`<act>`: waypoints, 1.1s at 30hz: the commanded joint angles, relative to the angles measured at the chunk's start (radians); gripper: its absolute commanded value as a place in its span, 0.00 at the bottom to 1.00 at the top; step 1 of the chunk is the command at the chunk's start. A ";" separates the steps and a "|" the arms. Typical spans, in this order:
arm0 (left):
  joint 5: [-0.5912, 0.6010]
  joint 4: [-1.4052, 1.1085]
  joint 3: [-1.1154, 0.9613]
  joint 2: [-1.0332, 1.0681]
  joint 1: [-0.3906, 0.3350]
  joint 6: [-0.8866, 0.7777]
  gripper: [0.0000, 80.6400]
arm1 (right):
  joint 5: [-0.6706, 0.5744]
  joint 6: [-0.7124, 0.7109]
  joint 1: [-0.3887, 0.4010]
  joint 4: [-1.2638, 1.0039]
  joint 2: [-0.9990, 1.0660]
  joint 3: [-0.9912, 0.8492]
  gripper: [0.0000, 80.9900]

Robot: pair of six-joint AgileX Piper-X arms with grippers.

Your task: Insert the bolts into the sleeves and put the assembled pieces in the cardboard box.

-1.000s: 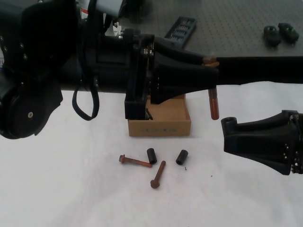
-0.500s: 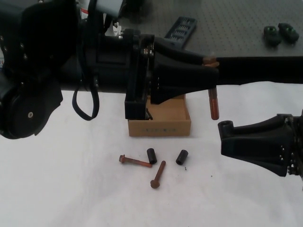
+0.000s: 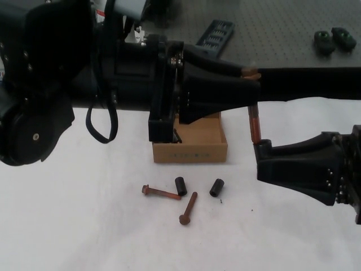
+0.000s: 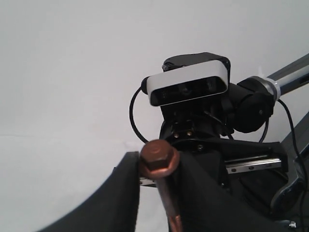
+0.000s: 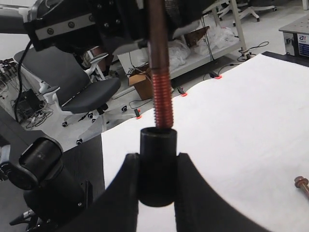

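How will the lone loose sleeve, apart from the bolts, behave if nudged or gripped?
It may roll: the sleeve seems to lie on its side, and the held sleeve in the right pincer shows a round tube. Probably stiff, since that one holds its shape clamped. Its smooth wall might slip in a loose grip.

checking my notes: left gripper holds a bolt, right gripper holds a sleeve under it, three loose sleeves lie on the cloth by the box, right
Not three: the high view shows two loose sleeves on the cloth by the box. The rest stands.
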 commanded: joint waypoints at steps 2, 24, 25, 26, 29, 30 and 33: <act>0.009 -0.017 -0.004 -0.010 -0.001 -0.009 0.01 | -0.018 0.014 0.024 -0.040 0.010 -0.017 0.03; 0.024 -0.028 -0.004 -0.010 -0.001 -0.045 0.01 | 0.009 -0.033 0.032 0.033 0.036 -0.017 0.03; 0.024 -0.028 -0.004 -0.010 -0.001 -0.045 0.01 | 0.017 -0.041 0.032 0.029 0.036 -0.017 0.03; 0.024 -0.028 -0.004 -0.010 -0.001 -0.045 0.01 | 0.029 -0.042 0.032 0.016 0.036 -0.017 0.03; 0.024 -0.028 -0.004 -0.010 -0.001 -0.045 0.01 | 0.062 -0.042 0.032 -0.007 0.036 -0.017 0.03; 0.024 -0.028 -0.004 -0.010 -0.001 -0.045 0.01 | 0.073 -0.042 0.030 -0.011 0.036 -0.017 0.03; 0.024 -0.028 -0.004 -0.010 -0.001 -0.045 0.01 | 0.087 -0.042 0.030 -0.022 0.036 -0.017 0.03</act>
